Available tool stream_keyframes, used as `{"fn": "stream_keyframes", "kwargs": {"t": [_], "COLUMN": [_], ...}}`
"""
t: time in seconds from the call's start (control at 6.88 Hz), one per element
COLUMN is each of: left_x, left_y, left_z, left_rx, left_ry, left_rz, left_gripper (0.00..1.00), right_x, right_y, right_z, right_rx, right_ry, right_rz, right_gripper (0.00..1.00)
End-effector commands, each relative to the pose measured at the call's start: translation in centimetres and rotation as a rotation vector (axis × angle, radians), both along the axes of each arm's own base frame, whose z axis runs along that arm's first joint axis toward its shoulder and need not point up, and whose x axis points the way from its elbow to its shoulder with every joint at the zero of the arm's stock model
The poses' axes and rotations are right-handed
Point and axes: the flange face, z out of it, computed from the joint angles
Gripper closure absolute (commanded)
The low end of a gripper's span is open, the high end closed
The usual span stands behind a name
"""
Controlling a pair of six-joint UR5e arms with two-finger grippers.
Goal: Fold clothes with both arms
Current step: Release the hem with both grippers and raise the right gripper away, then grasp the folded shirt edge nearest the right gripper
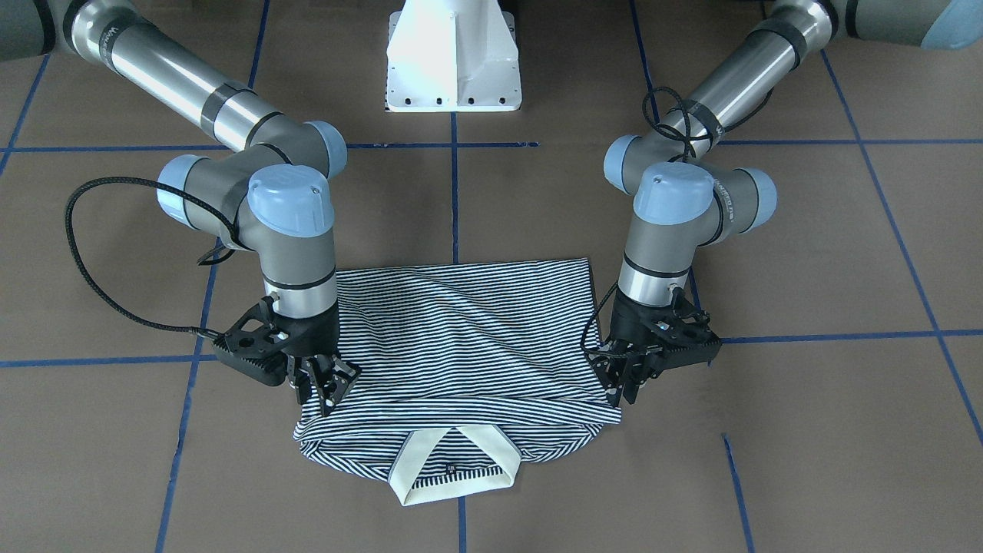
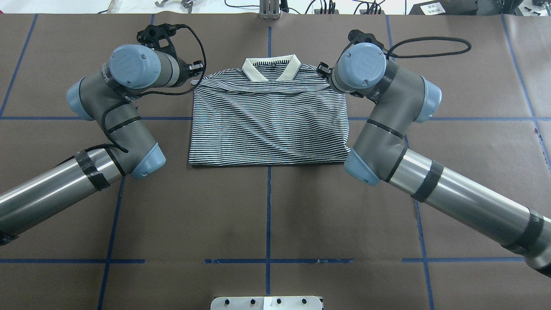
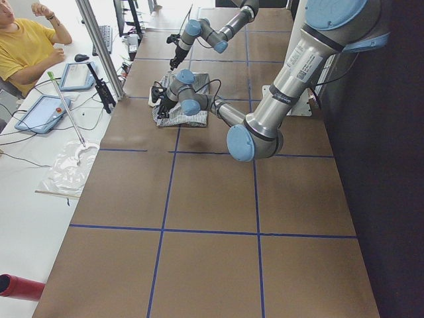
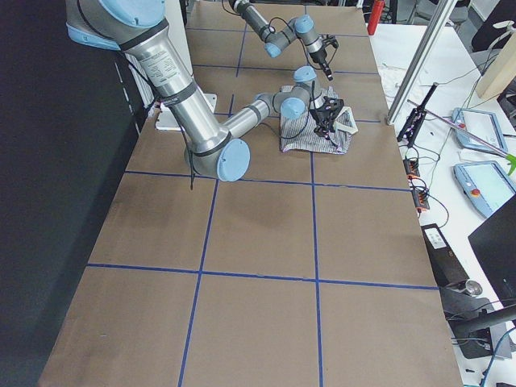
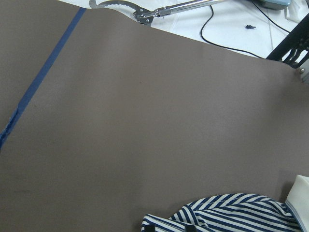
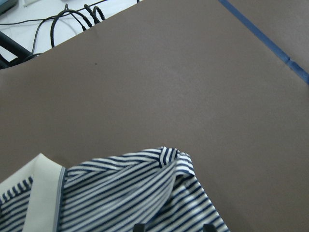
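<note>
Right gripper [image 1: 322, 395] stands at the polo shirt's [image 1: 461, 338] 9 o'clock edge, its fingers [image 1: 335, 382] parted over the cloth, not pinching it. The shirt lies mid-desk [image 1: 806, 269], folded into a striped rectangle with the cream collar [image 1: 453, 472] at 6 o'clock and the sleeves out of sight. Left gripper [image 1: 623, 392] is at 3 o'clock; its fingers are slightly spread.

The polo shirt [image 1: 468, 330] is soft knit cloth. The worktop [image 1: 829, 253] looks matt, paper-like. The left arm [image 1: 737, 73] shows glossy metal and smooth plastic joint caps [image 1: 676, 192].
</note>
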Motion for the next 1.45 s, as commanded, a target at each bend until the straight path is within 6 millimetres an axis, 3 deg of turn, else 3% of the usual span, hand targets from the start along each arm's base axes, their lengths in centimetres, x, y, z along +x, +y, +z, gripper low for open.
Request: {"fn": "stream_keyframes", "kwargs": {"t": [0.0, 0.15, 0.29, 0.73, 0.87, 1.31], "left_x": [-0.5, -0.4, -0.5, -0.3, -0.3, -0.3], "left_y": [0.8, 0.9, 0.9, 1.0, 1.0, 1.0], "left_z": [1.1, 1.3, 1.2, 1.2, 1.2, 1.3], "left_rx": [-0.005, -0.006, 0.003, 0.003, 0.003, 0.003], "left_ry": [-0.001, -0.002, 0.005, 0.004, 0.004, 0.002], "left_rz": [0.002, 0.003, 0.001, 0.002, 0.002, 0.003], "left_gripper": [0.65, 0.65, 0.65, 0.65, 0.65, 0.65], "right_x": [-0.4, -1.4, -1.5, 1.1, -0.1, -0.9], "right_y": [9.4, 11.3, 12.4, 14.9, 15.9, 15.9], "right_z": [2.5, 4.1, 4.5, 5.7, 6.4, 6.1], "right_rx": [-0.059, -0.105, -0.108, -0.111, -0.110, -0.109], "right_ry": [-0.078, -0.080, -0.079, -0.076, -0.059, -0.058], "right_rz": [-0.027, -0.015, -0.010, -0.026, -0.040, -0.043], "right_gripper": [0.38, 0.36, 0.36, 0.35, 0.35, 0.36]}}
